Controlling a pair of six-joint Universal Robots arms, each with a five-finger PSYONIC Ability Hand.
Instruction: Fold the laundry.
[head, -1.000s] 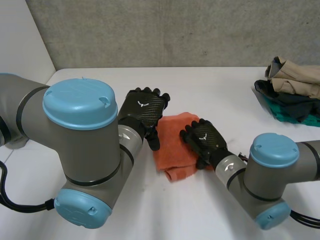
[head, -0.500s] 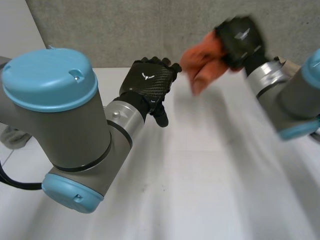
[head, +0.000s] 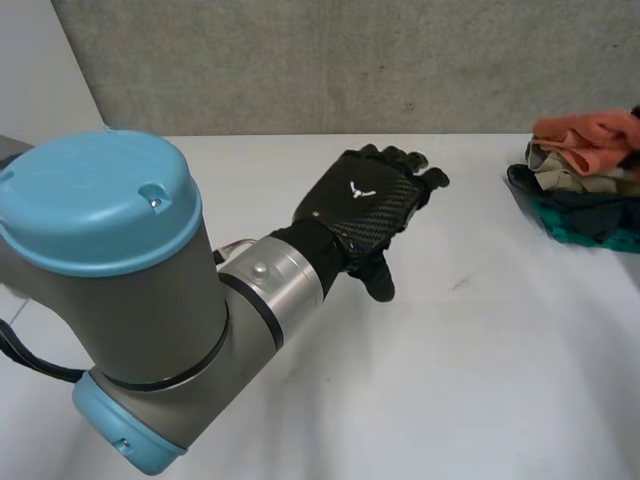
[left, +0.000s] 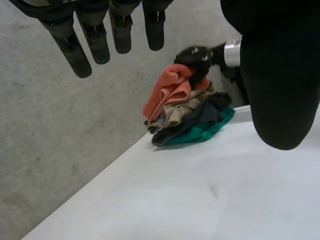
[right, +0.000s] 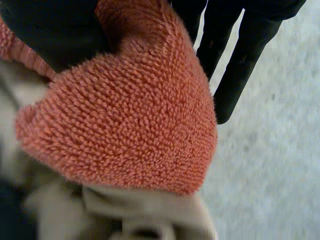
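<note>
The left robot hand (head: 368, 200) hangs over the middle of the white surface (head: 470, 340) in the head view, fingers straight and loosely spread, holding nothing. At the far right edge of the surface sits a pile of clothes (head: 590, 205). An orange towel (head: 585, 128) lies on top of it, a beige garment (head: 560, 160) below that, and dark and teal pieces at the bottom.

In the left wrist view the pile stands well beyond the left robot hand's fingertips, against the grey wall (left: 60, 140). The right robot hand (left: 196, 59) is on top of the pile, at the far right end of the orange towel, which slopes down toward the left over the beige layer.

In the right wrist view the towel's looped pile is bunched into a rounded fold. The thumb (right: 50, 30) bears on one face and the fingers (right: 235, 65) run down behind the other, so the right robot hand is pinching the towel. Beige cloth shows just beneath it.

By my reading the towel's folding is done and this is the stacking step, with the bundle on the pile or all but there. What is left for this piece is to let go and draw the hand clear without dragging it off. Whether the garments beneath are folded I cannot tell, since they look rumpled
</note>
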